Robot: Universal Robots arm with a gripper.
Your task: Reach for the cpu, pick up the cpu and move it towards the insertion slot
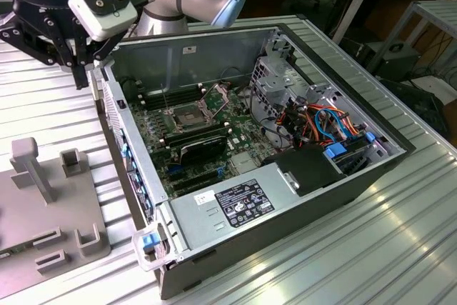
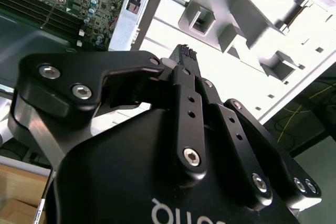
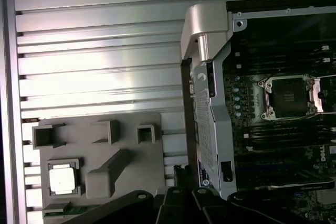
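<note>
Progress on the task is small, as far as the pictures tell: nothing is picked up yet.

In the exterior view the gripper [image 1: 81,69] hangs above the ribbed table [image 1: 400,248]. It is just outside the wall of the open computer case [image 1: 136,169], on the exterior view's left of it. The insertion slot [image 1: 188,115] lies on the board inside the case, with its dark centre bare.

In the second wrist view the fingers [image 2: 190,103] look pressed together at their tips and pinch nothing. Beyond them is the grey holder plate [image 2: 247,3].

In the first wrist view the cpu [image 3: 63,177] sits in a square pocket of this plate, apart from the gripper tips and outside the case. So I judge that the reach, the grasp and the carrying towards the slot are all left to do.
</note>
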